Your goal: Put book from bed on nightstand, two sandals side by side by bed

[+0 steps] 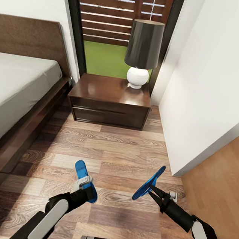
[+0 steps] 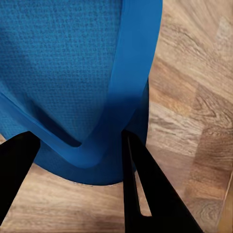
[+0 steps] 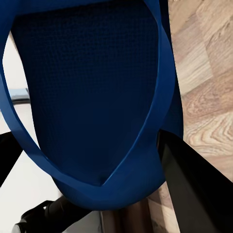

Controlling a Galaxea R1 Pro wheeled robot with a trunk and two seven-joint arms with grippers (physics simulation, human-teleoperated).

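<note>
Each arm holds one bright-blue sandal above the wood floor. My left gripper (image 1: 87, 188) is shut on the left sandal (image 1: 84, 180), whose sole (image 2: 63, 73) fills the left wrist view between the black fingers (image 2: 145, 189). My right gripper (image 1: 151, 187) is shut on the right sandal (image 1: 148, 183), held tilted on edge; its dark sole and strap (image 3: 97, 97) show close up. The bed (image 1: 17, 90) runs along the left, its mattress bare in the part I see. The nightstand (image 1: 109, 102) stands ahead beside the bed's head. The book is out of view.
A lamp (image 1: 142, 52) with a dark shade and white round base stands on the nightstand's right rear corner. A white wall (image 1: 211, 90) juts in on the right. Open plank floor (image 1: 114, 153) lies between the bed and that wall.
</note>
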